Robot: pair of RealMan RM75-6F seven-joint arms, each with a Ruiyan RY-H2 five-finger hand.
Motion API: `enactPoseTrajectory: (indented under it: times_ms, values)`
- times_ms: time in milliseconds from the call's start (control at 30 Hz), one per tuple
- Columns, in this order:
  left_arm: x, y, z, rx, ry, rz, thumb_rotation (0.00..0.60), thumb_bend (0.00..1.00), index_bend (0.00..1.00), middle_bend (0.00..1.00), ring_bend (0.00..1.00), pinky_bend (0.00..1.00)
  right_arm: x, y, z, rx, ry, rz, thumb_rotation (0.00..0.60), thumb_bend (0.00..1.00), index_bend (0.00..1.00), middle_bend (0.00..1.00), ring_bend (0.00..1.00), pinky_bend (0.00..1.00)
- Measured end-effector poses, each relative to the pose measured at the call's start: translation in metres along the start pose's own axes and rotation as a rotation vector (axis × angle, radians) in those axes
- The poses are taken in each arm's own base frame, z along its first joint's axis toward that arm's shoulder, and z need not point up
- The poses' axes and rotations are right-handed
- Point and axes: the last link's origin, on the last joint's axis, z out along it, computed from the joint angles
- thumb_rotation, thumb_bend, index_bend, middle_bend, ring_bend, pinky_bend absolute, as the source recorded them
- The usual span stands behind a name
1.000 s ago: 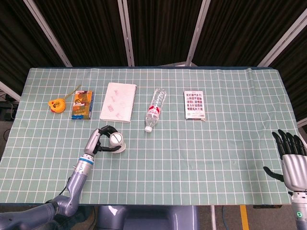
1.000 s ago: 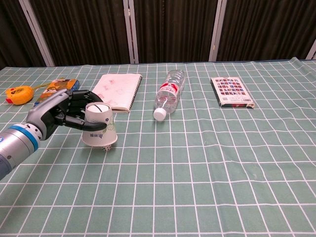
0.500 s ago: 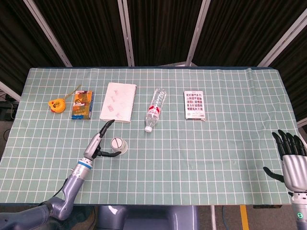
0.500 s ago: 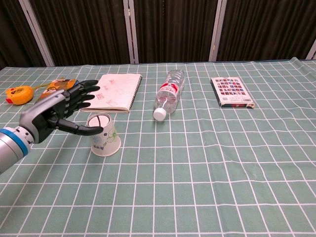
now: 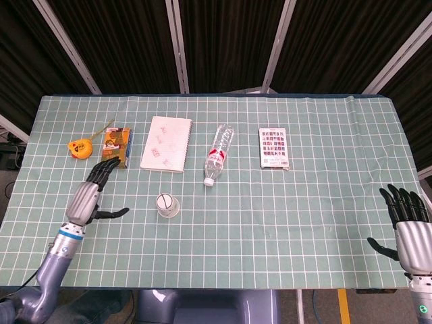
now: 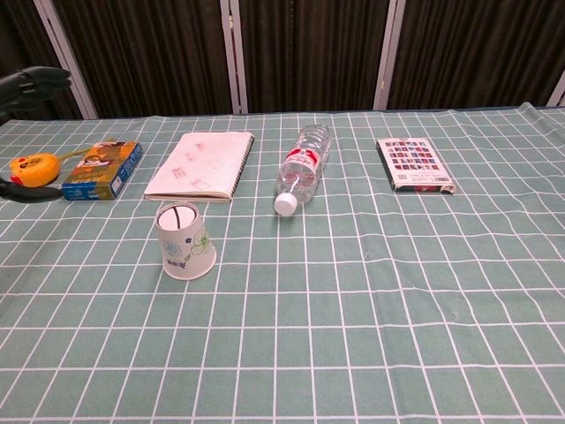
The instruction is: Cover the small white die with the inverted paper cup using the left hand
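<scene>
The paper cup (image 5: 167, 204) (image 6: 184, 241) stands upside down on the green checked cloth, white with a small flower print. The die is hidden; no part of it shows around the cup's rim. My left hand (image 5: 92, 194) hovers open well to the left of the cup, its fingers spread and nothing in it. In the chest view only its fingertips (image 6: 35, 79) show at the far left edge. My right hand (image 5: 408, 221) is open at the table's lower right corner, far from the cup.
Along the far side lie a yellow tape measure (image 5: 79, 147), an orange and blue box (image 5: 115, 146), a white notebook (image 5: 166, 143), a plastic water bottle (image 5: 218, 152) on its side and a card pack (image 5: 274, 148).
My left hand let go of the cup, which now stands flat over the die, and drew back to the left, away from it. The right hand barely moved.
</scene>
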Motion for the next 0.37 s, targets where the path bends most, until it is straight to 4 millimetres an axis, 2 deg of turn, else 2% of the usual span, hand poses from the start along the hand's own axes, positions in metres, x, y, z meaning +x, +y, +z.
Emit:
enactPoseTrajectory:
  times_ms: [200, 300, 367]
  values:
    - [0.052, -0.013, -0.063, 0.173, 0.034, 0.296, 0.600, 0.00, 0.00, 0.00, 0.00, 0.00, 0.005, -0.001, -0.001, 0.008, 0.014, 0.016, 0.600, 0.00, 0.00, 0.00, 0.00, 0.00]
    - [0.066, -0.020, -0.089, 0.258, 0.054, 0.366, 0.600, 0.00, 0.00, 0.00, 0.00, 0.00, 0.006, -0.001, -0.001, 0.009, 0.015, 0.018, 0.600, 0.00, 0.00, 0.00, 0.00, 0.00]
    - [0.069, -0.021, -0.095, 0.277, 0.057, 0.387, 0.600, 0.00, 0.00, 0.00, 0.00, 0.00, 0.006, -0.001, -0.001, 0.011, 0.015, 0.019, 0.600, 0.00, 0.00, 0.00, 0.00, 0.00]
